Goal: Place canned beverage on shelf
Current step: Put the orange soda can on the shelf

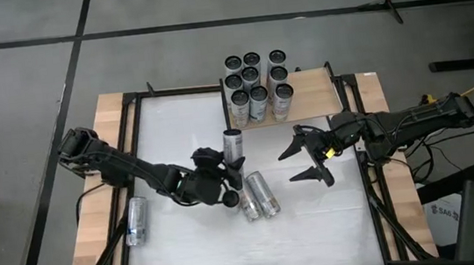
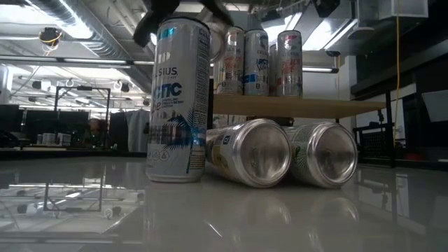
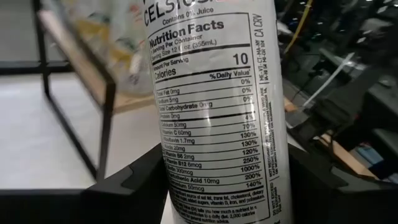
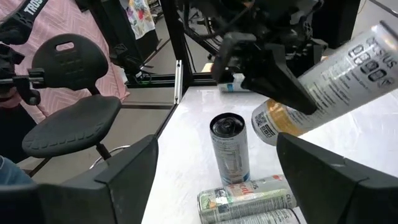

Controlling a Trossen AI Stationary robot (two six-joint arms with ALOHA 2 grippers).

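Can (image 3: pixel 217 112) fills my left wrist view, label facing me; my left gripper (image 1: pixel 224 180) is clamped on its lower body. It is held above the bench (image 1: pixel 175 130), just short of the shelf (image 1: pixel 313 98), bench side of it. Two more cans (image 1: pixel 259 195) lie on their sides beside my gripper, farther from the shelf. One stray can (image 1: pixel 136 221) lies at the bench edge, well away from the shelf. The shelf already carries a cluster of upright cans (image 1: pixel 256 82); the board right of them is bare.

My right gripper (image 1: pixel 309 162) hangs open, empty, near the shelf's front.

Step, as I judge it: grasp made, lift under way. Next: raise clear of the board edge, set down in the bare part.
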